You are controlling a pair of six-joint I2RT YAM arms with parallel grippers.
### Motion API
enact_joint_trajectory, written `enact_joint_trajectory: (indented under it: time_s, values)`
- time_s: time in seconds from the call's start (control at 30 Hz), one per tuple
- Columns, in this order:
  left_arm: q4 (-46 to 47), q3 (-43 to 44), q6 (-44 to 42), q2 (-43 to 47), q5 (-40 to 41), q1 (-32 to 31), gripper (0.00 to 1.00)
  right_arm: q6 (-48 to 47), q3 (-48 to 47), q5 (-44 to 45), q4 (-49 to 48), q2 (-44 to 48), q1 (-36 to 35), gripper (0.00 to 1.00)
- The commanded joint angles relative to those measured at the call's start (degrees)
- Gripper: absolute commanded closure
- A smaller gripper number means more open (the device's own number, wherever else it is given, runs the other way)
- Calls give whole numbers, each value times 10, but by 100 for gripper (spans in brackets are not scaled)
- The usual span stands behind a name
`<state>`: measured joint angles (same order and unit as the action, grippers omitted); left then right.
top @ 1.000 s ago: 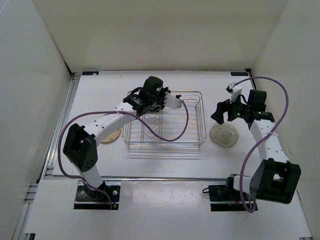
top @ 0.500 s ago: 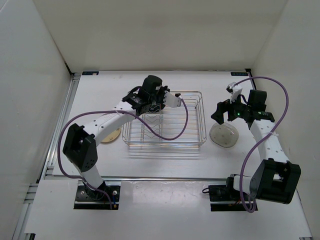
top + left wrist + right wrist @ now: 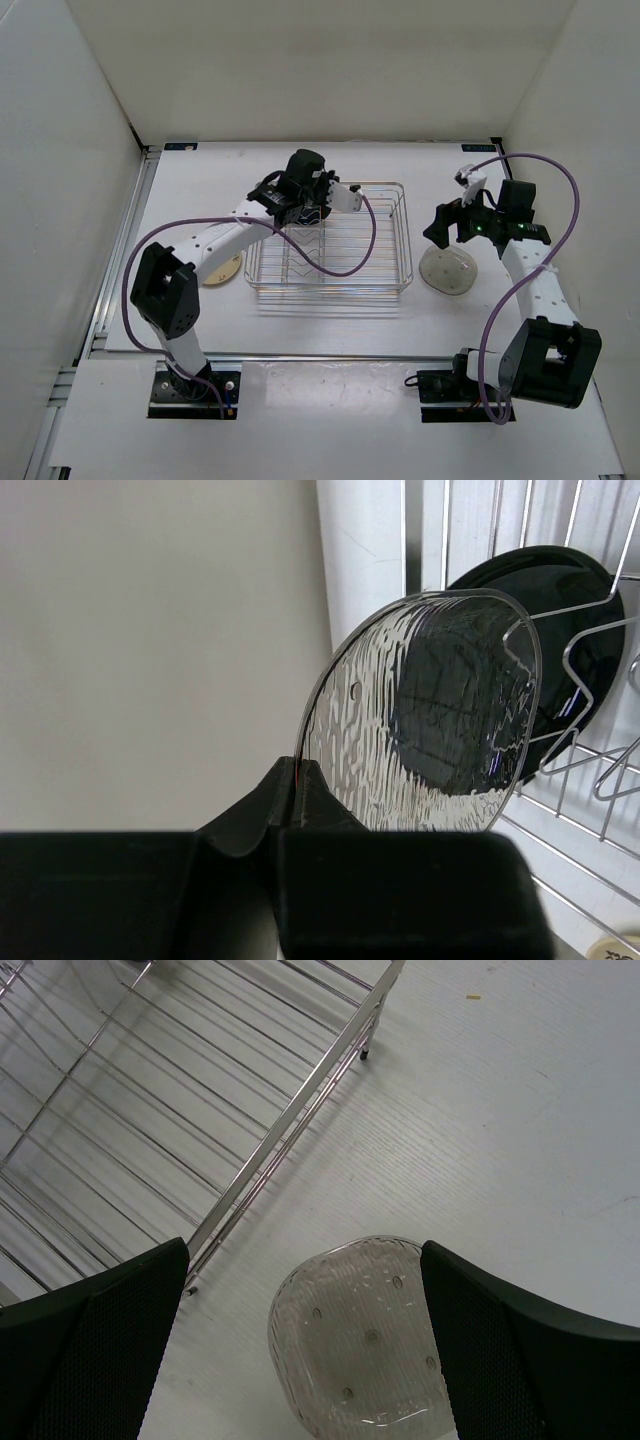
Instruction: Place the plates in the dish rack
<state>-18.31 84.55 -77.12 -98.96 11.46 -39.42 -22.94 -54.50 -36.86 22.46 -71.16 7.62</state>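
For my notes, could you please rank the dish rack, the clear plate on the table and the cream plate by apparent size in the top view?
1. dish rack
2. clear plate
3. cream plate, though the left arm hides part.

You are looking down on a flat white matte tabletop (image 3: pixel 340 335), boxed in by a plain white back wall panel (image 3: pixel 320 70), a white left wall panel (image 3: pixel 60 200) and a white right wall panel (image 3: pixel 595 120). A silver aluminium rail (image 3: pixel 113 270) runs along the tabletop's left edge. The light is soft and even, and shadows fall faint.
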Motion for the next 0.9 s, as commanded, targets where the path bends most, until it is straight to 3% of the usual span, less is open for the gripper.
enact_joint_trajectory:
  time_s: [0.0,0.87]
  values:
    - [13,10,3,-2,-2,4,90,-4,1,-27,-5,14,14,0]
    - [13,-44,65,-12,-30,-1,90,-4,1,-49,0,24,25,0]
